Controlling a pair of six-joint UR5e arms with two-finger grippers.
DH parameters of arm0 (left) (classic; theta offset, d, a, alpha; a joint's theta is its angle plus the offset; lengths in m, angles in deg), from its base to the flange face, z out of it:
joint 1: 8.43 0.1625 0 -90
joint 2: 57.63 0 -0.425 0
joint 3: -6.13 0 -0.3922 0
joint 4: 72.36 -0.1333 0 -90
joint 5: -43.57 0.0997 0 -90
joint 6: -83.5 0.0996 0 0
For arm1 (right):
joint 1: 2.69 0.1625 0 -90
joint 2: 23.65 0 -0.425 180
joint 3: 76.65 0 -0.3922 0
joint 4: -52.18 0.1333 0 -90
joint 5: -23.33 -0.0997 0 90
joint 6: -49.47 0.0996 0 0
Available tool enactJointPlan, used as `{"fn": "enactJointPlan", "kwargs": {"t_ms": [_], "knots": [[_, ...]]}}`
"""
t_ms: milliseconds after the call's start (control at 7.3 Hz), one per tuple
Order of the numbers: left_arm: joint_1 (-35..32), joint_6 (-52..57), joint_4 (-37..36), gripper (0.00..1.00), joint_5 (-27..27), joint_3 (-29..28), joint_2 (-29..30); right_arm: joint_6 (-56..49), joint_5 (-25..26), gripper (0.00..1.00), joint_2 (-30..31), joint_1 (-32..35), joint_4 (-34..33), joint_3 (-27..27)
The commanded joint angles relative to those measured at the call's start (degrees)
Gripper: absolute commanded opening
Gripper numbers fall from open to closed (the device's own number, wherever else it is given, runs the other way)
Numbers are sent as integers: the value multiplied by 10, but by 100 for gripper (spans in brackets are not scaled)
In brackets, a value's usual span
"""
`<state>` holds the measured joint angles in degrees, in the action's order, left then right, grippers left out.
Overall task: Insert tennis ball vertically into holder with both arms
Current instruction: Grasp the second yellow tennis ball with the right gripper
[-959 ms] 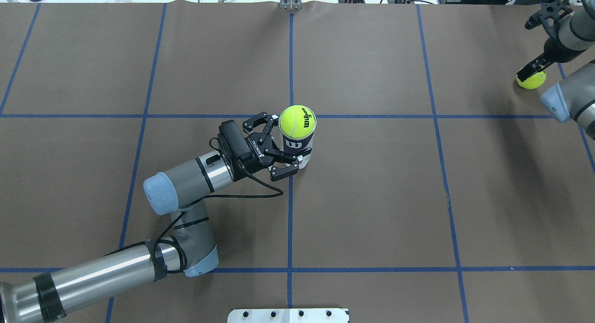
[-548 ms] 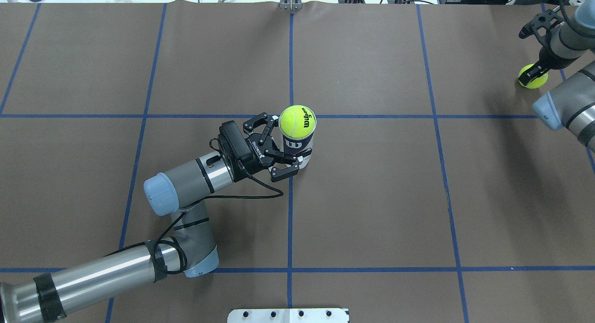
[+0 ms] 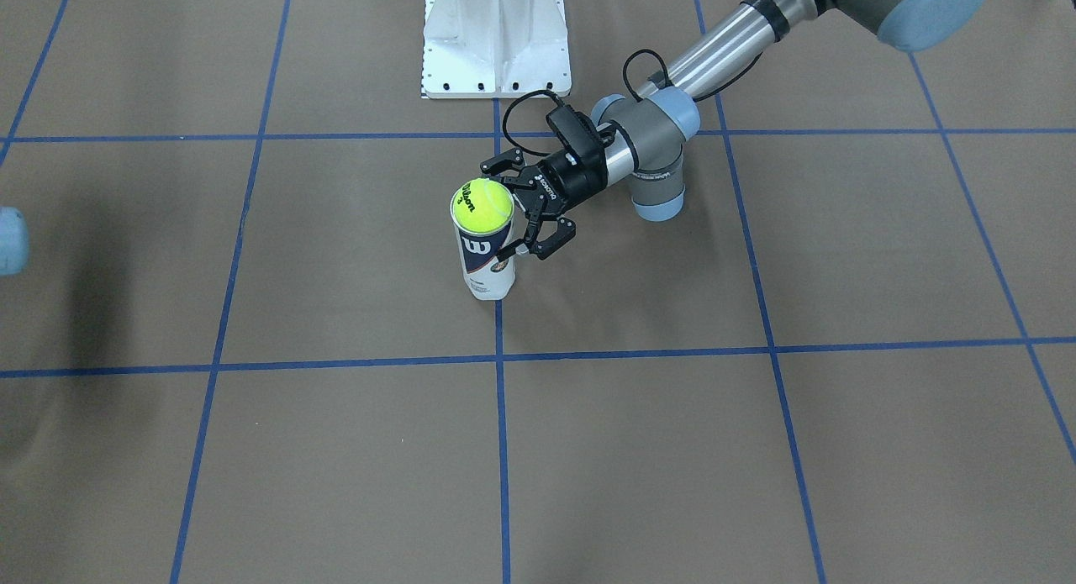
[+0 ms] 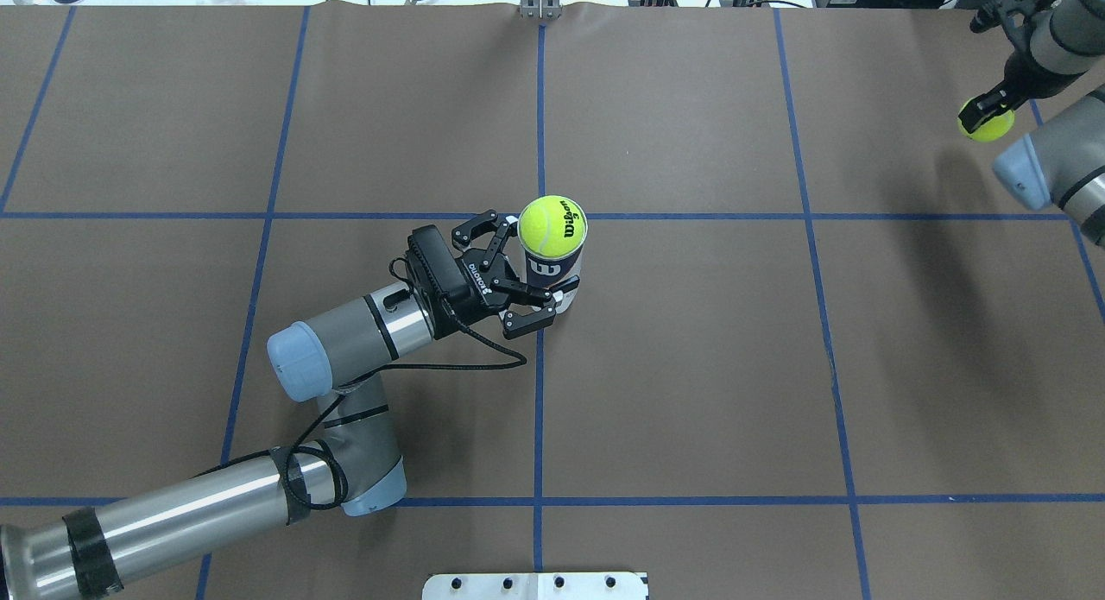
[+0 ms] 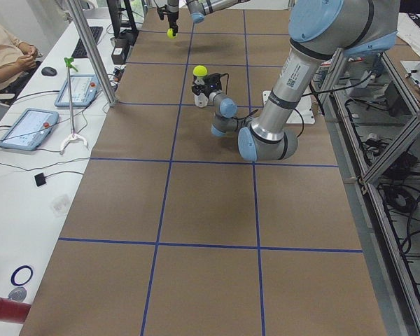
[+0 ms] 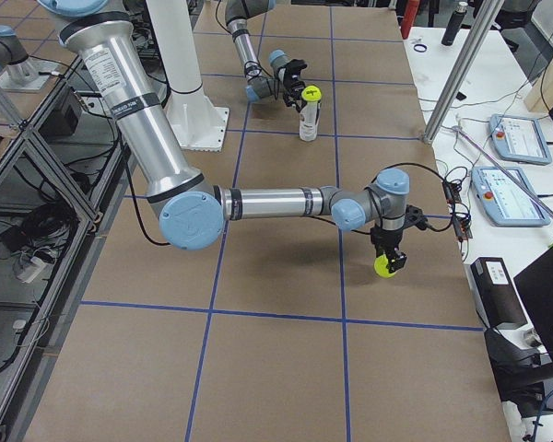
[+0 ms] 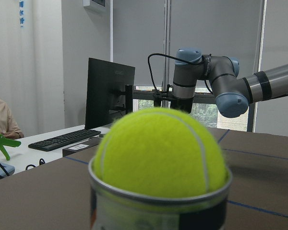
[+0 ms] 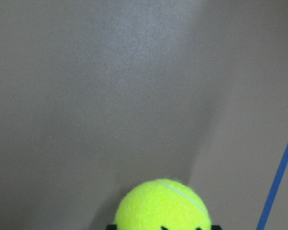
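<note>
Shifted slightly since approx. 1 s ago: the right gripper (image 4: 984,115), at the far-right edge of the table (image 4: 691,367), is now seen higher up the overhead view w/ its tennis ball (image 4: 987,125). A shadow under the ball in the wrist view suggests it is held clear of the surface. Its jaws are closed narrowly on that ball. Nothing else is seen to have shifted.

The holder (image 4: 553,274) is stood upright at table centre, well apart from the right arm. The left gripper (image 4: 533,268) is set side-on round it, jaws about can-width apart and fully open, not clamped on it. A second ball (image 4: 552,224) is already lodged in the holder's mouth, approx. half above the rim.

Risks, as judged: the mouth is blocked, so the carried ball may be bounced off or rolled away if released on top. If it is pressed down off-centre, the holder may be tipped or twisted in the left jaws. Over the long carry, the ball could be lost from a shallow pinch.
</note>
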<state>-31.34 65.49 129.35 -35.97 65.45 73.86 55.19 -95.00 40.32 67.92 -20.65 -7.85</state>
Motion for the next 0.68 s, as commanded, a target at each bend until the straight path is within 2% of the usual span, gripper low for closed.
{"fn": "enactJointPlan", "kwargs": {"t_ms": [0, 137, 274, 548], "knots": [[1, 1, 0, 99, 0, 0, 0, 117, -128, 0, -17, 28, -106, 104], [1, 0, -1, 99, 0, 0, 0, 222, -174, 0, -17, 23, -105, 156], [1, 0, -1, 99, 0, 0, 0, 338, -195, 0, -18, -3, -107, 222], [1, 0, -1, 99, 0, 0, 0, 577, -190, 0, -48, -70, -109, 333]]}}
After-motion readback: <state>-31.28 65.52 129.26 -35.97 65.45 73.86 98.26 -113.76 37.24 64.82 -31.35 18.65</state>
